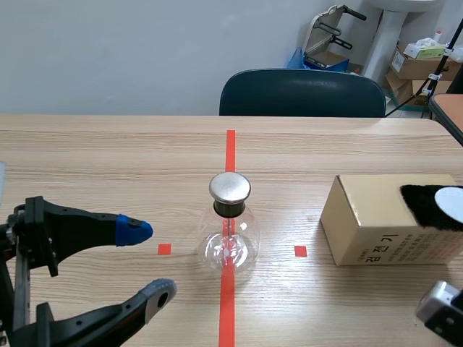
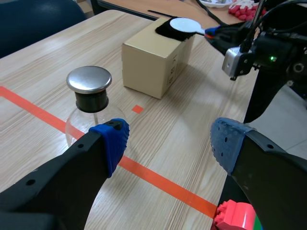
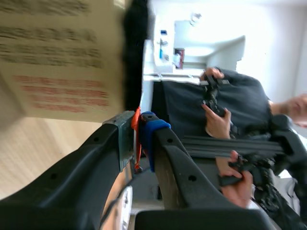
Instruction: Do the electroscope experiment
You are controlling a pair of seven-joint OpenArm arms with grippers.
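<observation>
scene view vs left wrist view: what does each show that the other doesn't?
Scene view only: cardboard boxes behind the table, far right. Left wrist view only: the right gripper at the handle of the white disc, plus a pink-red block beside the left gripper. Both: the electroscope flask with its metal cap, and the tan box with black fur and the disc on top.

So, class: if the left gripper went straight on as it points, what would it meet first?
Probably the electroscope flask, just ahead of the open left gripper though off toward one finger; it might slip past toward the cardboard box. Depth is unclear.
</observation>
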